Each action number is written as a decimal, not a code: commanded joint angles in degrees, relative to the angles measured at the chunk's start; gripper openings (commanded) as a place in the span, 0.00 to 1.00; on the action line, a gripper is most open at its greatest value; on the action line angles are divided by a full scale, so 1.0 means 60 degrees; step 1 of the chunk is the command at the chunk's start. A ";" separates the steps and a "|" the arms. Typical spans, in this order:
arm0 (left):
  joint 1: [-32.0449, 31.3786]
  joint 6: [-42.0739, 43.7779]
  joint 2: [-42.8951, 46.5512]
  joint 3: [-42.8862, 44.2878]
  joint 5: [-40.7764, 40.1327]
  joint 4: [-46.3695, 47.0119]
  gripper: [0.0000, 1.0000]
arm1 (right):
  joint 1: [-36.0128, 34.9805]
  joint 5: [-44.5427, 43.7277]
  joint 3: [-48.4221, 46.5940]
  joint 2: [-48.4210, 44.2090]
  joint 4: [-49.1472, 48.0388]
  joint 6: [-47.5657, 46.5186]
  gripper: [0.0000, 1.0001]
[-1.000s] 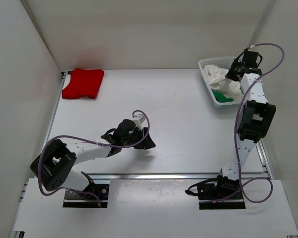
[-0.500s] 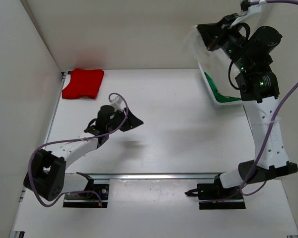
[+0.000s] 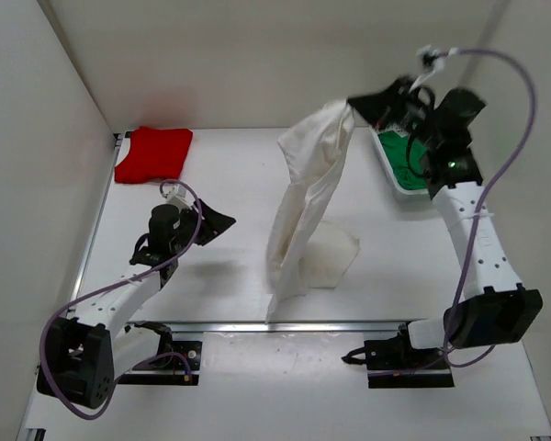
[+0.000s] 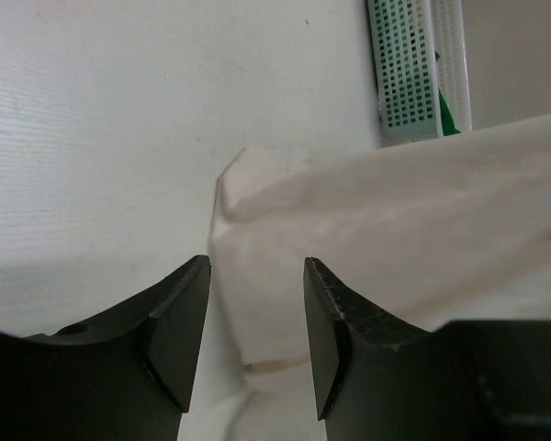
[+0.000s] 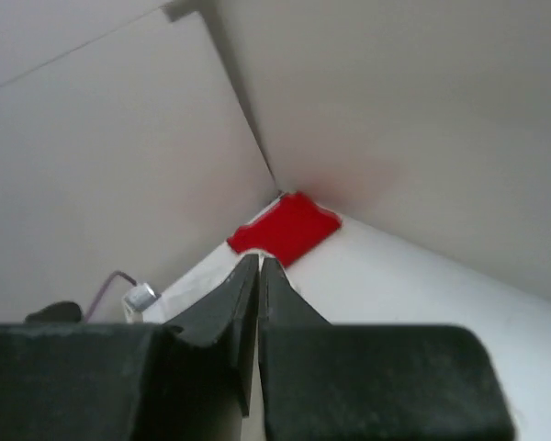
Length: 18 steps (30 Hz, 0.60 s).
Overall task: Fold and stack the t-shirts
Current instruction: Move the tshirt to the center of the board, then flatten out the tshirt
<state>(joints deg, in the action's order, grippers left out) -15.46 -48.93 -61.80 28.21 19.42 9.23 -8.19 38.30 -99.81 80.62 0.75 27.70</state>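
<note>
**Spreading step, white t-shirt lifted.** The right pincer [image 3: 356, 106] is clamped on one end of the white t-shirt [image 3: 308, 202], which hangs in a long bunch just beside the basket [image 3: 387, 165]. Its lower end rests crumpled on the counter [image 3: 239, 175]. The left pincer [image 3: 222, 220] stands with its jaws apart and empty, on the side of the hanging cloth away from the basket and facing it.

The step in hand appears to be laying this shirt out flat. To do it well, the left pincer should probably take a free corner or hem low on the cloth, gripping one edge rather than the bunch. The two arms should then draw the cloth taut and lower it onto bare counter away from the basket.

Count:
- T-shirts, three:
  - the white one, held;
  - one green t-shirt [image 3: 411, 173], inside the basket;
  - one red t-shirt [image 3: 153, 154], folded, well apart from the basket at the opposite far corner.
- Basket, one.
- Pincers, two.
</note>
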 commanded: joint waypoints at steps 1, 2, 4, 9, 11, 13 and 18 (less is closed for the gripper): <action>0.0103 0.0462 0.0383 0.0118 -0.0437 -0.0322 0.56 | 0.0777 0.0691 0.4241 -0.0748 -0.2262 0.1460 0.01; 0.0000 0.0595 0.0340 0.0147 -0.0526 -0.0512 0.56 | 0.1112 0.0604 0.5838 -0.0998 -0.2844 0.1868 0.00; -0.0394 0.1048 0.0194 0.0293 -0.1168 -0.0820 0.57 | 0.1321 0.0282 0.7732 -0.1642 -0.3348 0.2149 0.00; -0.1714 0.1257 -0.0846 0.0367 -0.1714 -0.0911 0.58 | 0.2534 -0.0905 0.8886 -0.2347 -0.1900 0.1301 0.00; -0.1758 0.1051 -0.1285 0.0221 -0.1596 -0.0588 0.59 | 0.2551 -0.1007 0.8755 -0.2581 -0.1578 0.1024 0.00; -0.1991 0.1108 -0.1725 0.0352 -0.1829 -0.0586 0.65 | 0.2317 -0.1343 0.8491 -0.2625 -0.1080 0.0614 0.00; -0.2374 0.1592 -0.3014 0.0982 -0.1801 -0.0690 0.70 | 0.2272 -0.1185 0.8885 -0.2743 -0.1136 0.0538 0.00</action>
<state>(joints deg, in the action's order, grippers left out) -28.60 -41.41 -78.43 30.96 9.65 4.51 5.32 31.73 -47.27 64.20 -4.36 32.51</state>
